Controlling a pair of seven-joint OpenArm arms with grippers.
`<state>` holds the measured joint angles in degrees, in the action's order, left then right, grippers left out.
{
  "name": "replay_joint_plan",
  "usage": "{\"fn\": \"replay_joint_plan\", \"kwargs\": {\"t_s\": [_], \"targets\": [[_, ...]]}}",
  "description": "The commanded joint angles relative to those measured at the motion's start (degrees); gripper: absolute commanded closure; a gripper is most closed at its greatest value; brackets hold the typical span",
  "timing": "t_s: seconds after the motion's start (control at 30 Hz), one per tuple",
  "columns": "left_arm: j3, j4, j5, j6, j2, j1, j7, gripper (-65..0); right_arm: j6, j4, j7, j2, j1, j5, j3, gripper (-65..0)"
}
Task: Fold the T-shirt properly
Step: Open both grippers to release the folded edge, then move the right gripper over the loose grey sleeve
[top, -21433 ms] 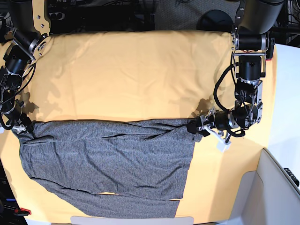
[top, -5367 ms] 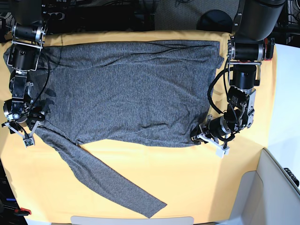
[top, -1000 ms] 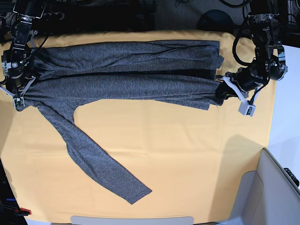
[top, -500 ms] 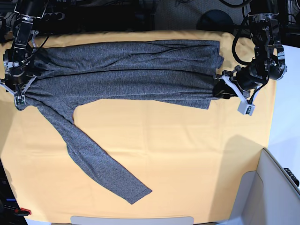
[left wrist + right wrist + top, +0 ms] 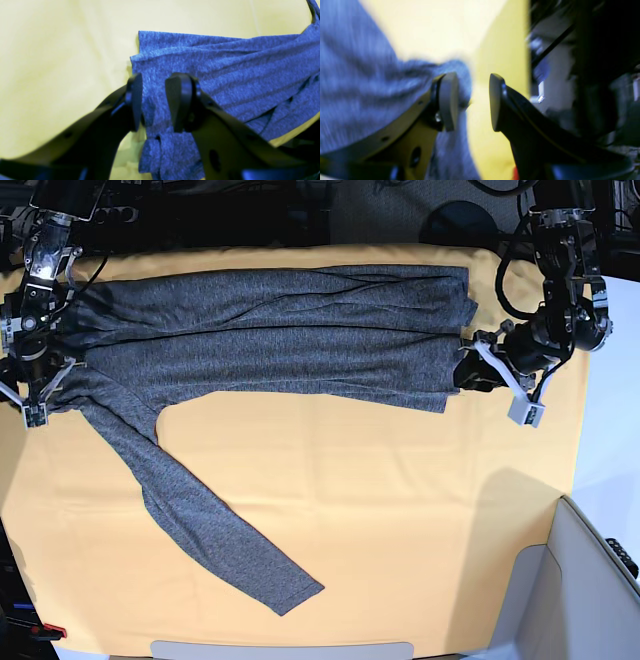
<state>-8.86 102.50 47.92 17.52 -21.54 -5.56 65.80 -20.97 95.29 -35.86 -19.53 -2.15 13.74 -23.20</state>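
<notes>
The dark-grey T-shirt [image 5: 270,330] lies folded into a long band across the far side of the yellow-orange cloth [image 5: 380,500]. One long sleeve [image 5: 200,520] trails diagonally toward the front. My left gripper [image 5: 468,372] is at the band's right end. In the left wrist view this gripper [image 5: 153,100] has its jaws parted, with the fabric's edge [image 5: 225,65] lying between and beyond them. My right gripper [image 5: 35,398] is at the band's left end. In the right wrist view the right gripper [image 5: 473,100] is open, the fabric [image 5: 370,82] beside one finger and yellow cloth showing in the gap.
A pale grey bin [image 5: 590,580] stands at the front right corner. A white strip [image 5: 280,650] runs along the table's front edge. Dark equipment and cables sit behind the far edge.
My right gripper has let go of the shirt's left end and moved up. The lower fold has settled flat on the upper layer. The left gripper's jaws now stand parted.
</notes>
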Motion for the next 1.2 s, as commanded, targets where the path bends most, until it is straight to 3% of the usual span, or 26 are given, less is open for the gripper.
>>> {"fn": "replay_joint_plan", "kwargs": {"t_s": [0.0, 0.23, 0.3, 0.47, 0.6, 0.9, 1.17], "targets": [[-0.59, 0.93, 0.74, 0.11, -0.83, 0.68, -0.88, -19.3, 0.62, 1.90, 1.17, -0.12, 1.41, 0.46, -0.40, -21.6], [-0.59, 1.02, 0.74, 0.11, -0.83, 0.95, -0.88, -18.5, 0.71, 2.60, 1.09, 5.77, 8.44, 1.52, 1.09, -21.6], [-0.59, 1.02, 0.74, 0.11, -0.83, 0.95, -0.88, -18.5, 0.88, 1.11, 1.09, 7.44, 10.99, 5.56, 4.96, -21.6], [-0.59, 1.02, 0.74, 0.11, -0.83, 0.95, -0.88, -18.5, 0.97, -6.01, 1.17, 14.03, 17.76, 23.23, 15.33, -21.7], [-0.59, 1.02, 0.74, 0.11, -0.83, 0.95, -0.88, -18.5, 0.97, -12.43, 1.35, 18.08, 22.24, 27.63, 18.15, -21.8], [-0.59, 1.02, 0.74, 0.11, -0.83, 0.86, -0.88, -18.5, 1.50, -29.48, 1.17, 18.25, 28.31, 27.80, 19.38, -21.7], [-0.59, 1.02, 0.74, 0.11, -0.75, 0.95, -0.17, -18.5, 2.55, -25.53, 0.91, 18.61, 25.41, 27.80, 25.53, -21.7]]}}
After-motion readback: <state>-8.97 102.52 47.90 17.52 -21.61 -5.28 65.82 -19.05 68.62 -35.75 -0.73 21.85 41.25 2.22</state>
